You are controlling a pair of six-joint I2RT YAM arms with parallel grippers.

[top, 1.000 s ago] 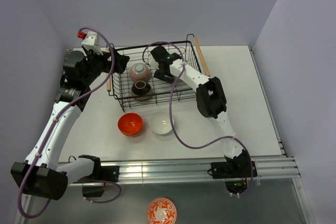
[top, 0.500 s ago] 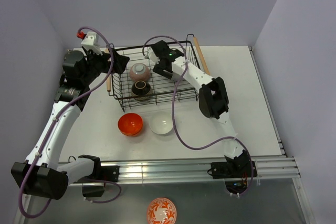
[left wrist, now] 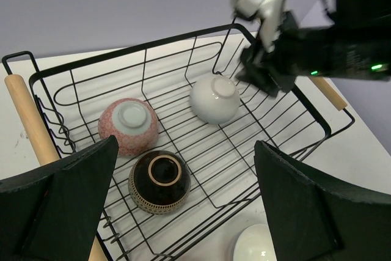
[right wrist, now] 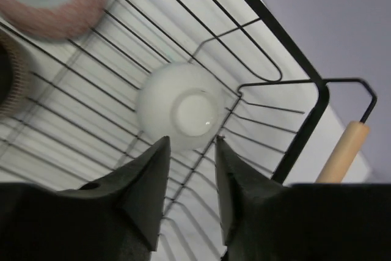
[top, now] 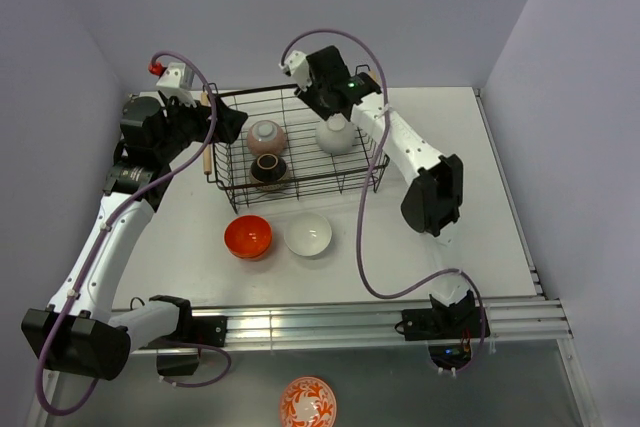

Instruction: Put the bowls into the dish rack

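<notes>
Pale lilac walls close in a white bench, and the dish rack stands at its far side, between the two arms. Three bowls lie in it mouth down: a pinkish bowl, a dark bowl just in front of it, and an inverted white bowl towards the right end. The right hand hangs directly above this white one, apart from it, its fingers only a narrow gap apart and holding nothing. The left hand is at the left handle end of the rack, spread wide and also without load.

An orange bowl and an upright white bowl stand on the bench in front of the rack, just beside each other and well apart from both hands. They look like glazed ceramic, so I judge them stiff, rather light, slippery and easy to chip. The best hold is probably over the rim, one finger inside and one outside, because the round wall gives no flat place. Each should be set down softly on the wires.
</notes>
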